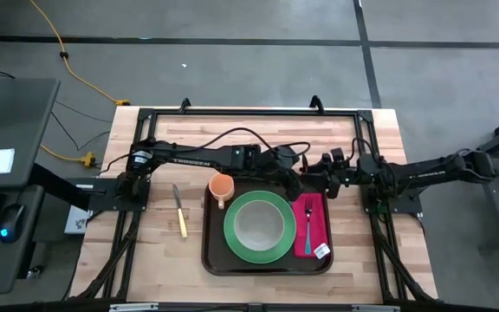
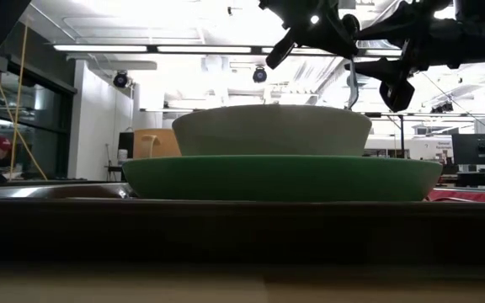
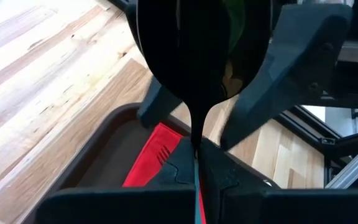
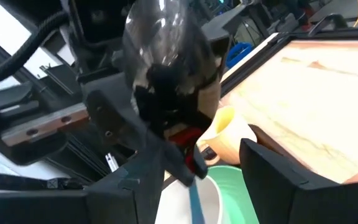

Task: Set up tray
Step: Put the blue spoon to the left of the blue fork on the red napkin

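The dark-brown tray (image 1: 210, 260) lies at the table's middle. On it are a green plate (image 1: 232, 243) with a pale bowl (image 1: 258, 224), an orange cup (image 1: 221, 185) and a red napkin (image 1: 314, 221) with a fork (image 1: 307, 217). A spoon (image 3: 197, 50) with a teal handle hangs above the tray's far right part, and my left gripper (image 3: 196, 152) is shut on it. My right gripper (image 4: 204, 171) faces it from the right, open. Its fingers (image 3: 272, 74) stand on either side of the spoon's handle, apart from it. My left gripper pinches the spoon's handle just behind the bowl (image 3: 196, 138) between its two fingers. The fingers slant down toward the table's right and lie along the handle. The bowl sticks out past the fingertips, and the spoon is lifted clear above the tray.
A knife (image 1: 180, 211) with a yellow handle lies on the wooden table left of the tray. A black frame (image 1: 249, 113) runs along the table's far edge and sides. A small white tag (image 1: 321, 250) sits at the napkin's near end.
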### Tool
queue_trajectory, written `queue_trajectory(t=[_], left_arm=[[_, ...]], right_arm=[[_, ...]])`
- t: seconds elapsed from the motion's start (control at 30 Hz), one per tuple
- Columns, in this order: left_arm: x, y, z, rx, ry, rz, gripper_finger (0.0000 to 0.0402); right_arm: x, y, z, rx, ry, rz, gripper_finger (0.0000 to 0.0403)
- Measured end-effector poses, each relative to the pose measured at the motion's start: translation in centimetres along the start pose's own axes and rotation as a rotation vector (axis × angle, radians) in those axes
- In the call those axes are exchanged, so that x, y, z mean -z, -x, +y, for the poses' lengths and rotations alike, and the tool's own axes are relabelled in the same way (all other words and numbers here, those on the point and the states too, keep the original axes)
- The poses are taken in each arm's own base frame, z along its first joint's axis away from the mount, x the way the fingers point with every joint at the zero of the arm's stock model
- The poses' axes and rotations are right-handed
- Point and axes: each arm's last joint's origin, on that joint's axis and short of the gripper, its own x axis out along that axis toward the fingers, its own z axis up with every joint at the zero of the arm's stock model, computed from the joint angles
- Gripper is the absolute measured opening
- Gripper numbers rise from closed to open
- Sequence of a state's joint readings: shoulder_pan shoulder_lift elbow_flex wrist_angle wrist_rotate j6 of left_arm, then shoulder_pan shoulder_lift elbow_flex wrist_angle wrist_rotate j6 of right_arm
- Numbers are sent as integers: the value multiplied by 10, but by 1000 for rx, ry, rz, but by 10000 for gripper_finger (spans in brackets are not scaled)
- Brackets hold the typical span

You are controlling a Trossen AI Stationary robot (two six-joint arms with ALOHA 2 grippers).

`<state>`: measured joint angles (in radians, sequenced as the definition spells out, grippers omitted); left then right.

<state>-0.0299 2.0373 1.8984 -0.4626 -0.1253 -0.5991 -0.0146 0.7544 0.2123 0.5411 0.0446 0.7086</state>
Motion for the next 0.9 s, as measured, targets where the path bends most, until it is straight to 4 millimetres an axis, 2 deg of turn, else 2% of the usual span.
queue_trajectory(t=[0.9], left_arm=[[-2, 0, 2, -18, 8, -15, 30]], right_arm=[[0, -10, -9, 45, -68, -20, 150]])
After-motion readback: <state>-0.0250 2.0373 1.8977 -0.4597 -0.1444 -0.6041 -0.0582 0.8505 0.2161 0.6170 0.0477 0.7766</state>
